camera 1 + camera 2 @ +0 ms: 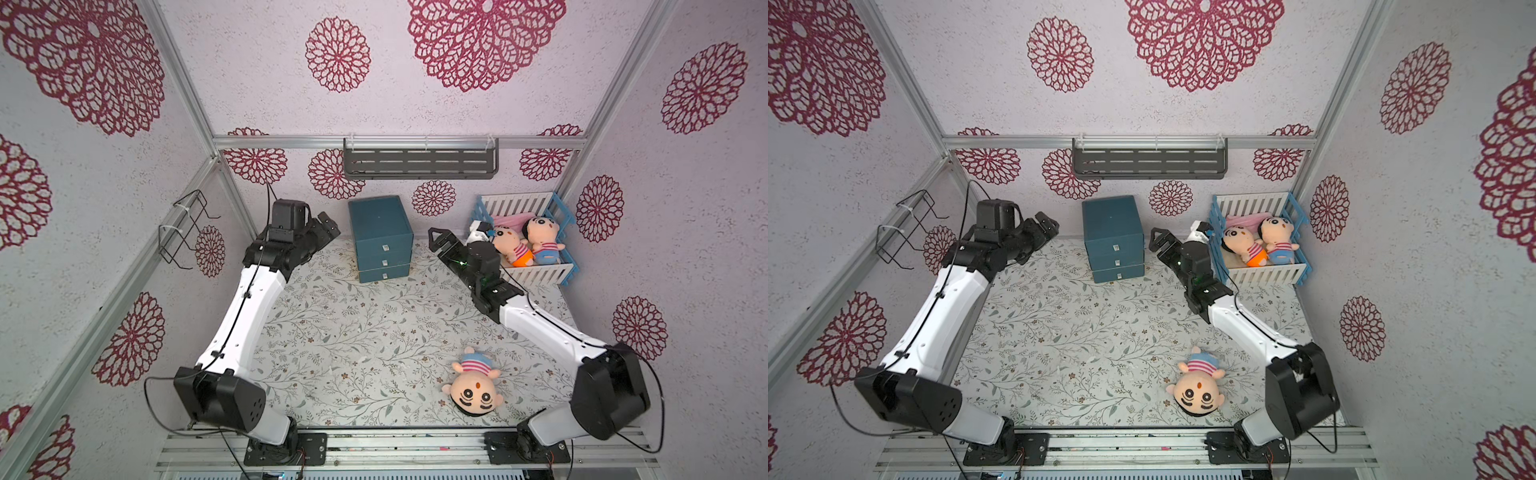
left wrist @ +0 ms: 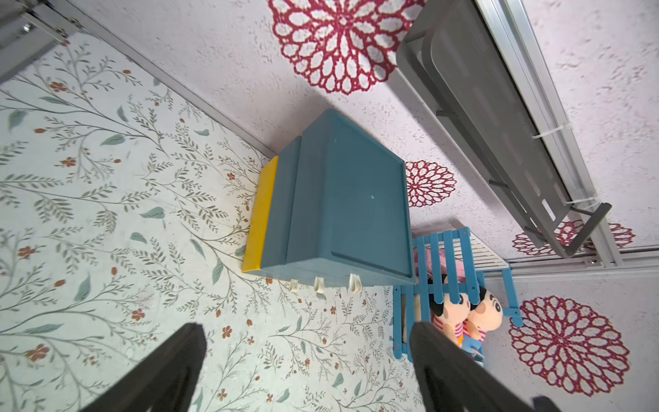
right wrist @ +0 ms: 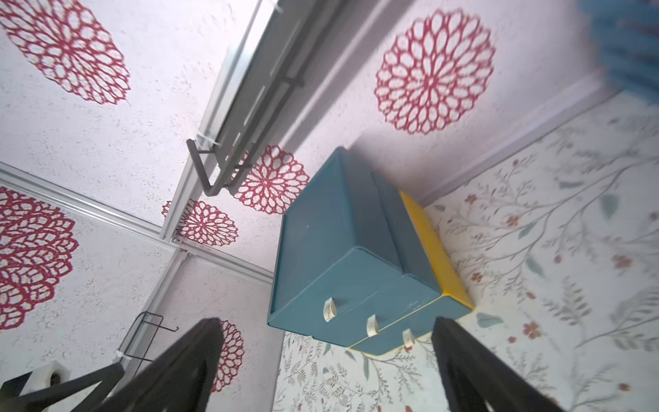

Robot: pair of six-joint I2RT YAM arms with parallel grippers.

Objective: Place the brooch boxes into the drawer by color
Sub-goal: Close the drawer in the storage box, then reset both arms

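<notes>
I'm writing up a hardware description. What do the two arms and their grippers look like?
The left arm and right arm have glossy white link shells between bulky black joint housings, with thin black cables running along them. The left gripper and right gripper are black, with tapering, wedge-shaped fingers.

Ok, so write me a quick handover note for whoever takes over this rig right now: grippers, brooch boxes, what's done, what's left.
Left gripper: open, empty, to one side of the drawer unit.
Right gripper: open, empty, on the unit's other side.
Brooch boxes: none visible in any view.
Drawers: all three look shut, so the contents can't be checked.
Done: apparently every box is put away; sorting by colour can't be confirmed.
Left: probably only a check inside. The doll on the table and the two dolls in the crib aren't part of the job.
</notes>
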